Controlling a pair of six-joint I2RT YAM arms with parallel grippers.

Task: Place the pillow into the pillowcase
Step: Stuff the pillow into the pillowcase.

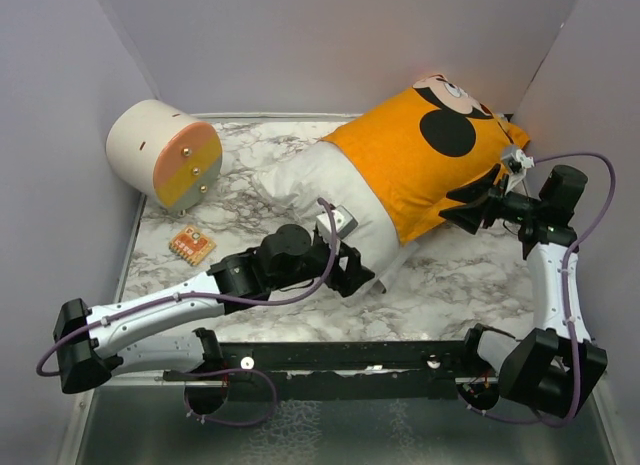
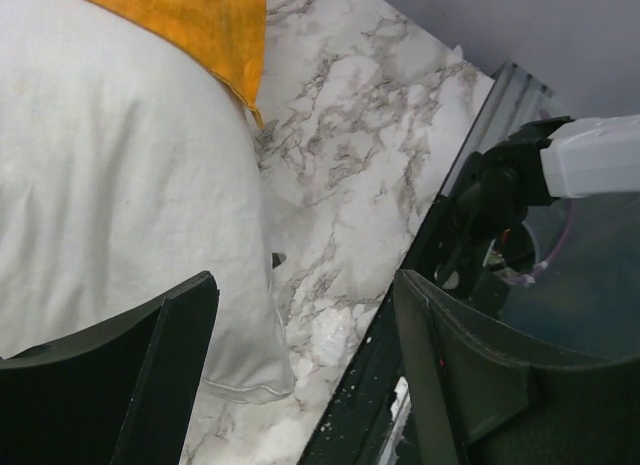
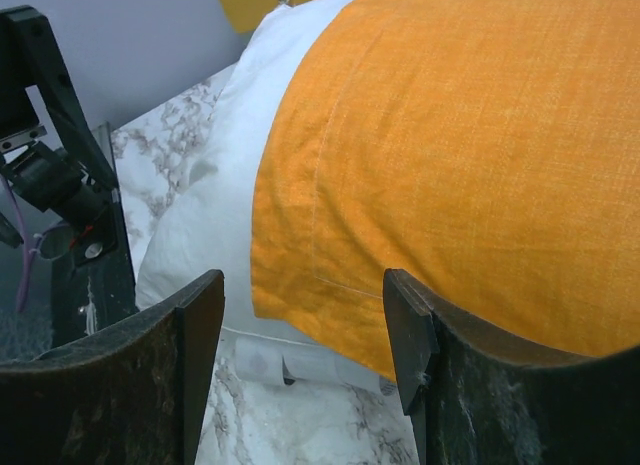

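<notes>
The white pillow (image 1: 300, 180) lies on the marble table, its far-right part inside the orange pillowcase (image 1: 410, 155) with the Mickey face, its near-left part still bare. My left gripper (image 1: 355, 273) sits at the pillow's near corner. In the left wrist view it (image 2: 303, 285) is open, with the pillow (image 2: 120, 165) corner beside the left finger and the pillowcase (image 2: 190, 20) hem further up. My right gripper (image 1: 466, 215) is at the case's near edge. In the right wrist view it (image 3: 303, 280) stands open, just off the pillowcase (image 3: 460, 155) hem, holding nothing; the pillow (image 3: 225, 185) pokes out on the left.
A cream-and-orange cylinder (image 1: 165, 153) lies at the far left. A small orange square piece (image 1: 191, 245) rests near it. Grey walls close in the back and sides. A black rail (image 1: 330, 357) runs along the near edge.
</notes>
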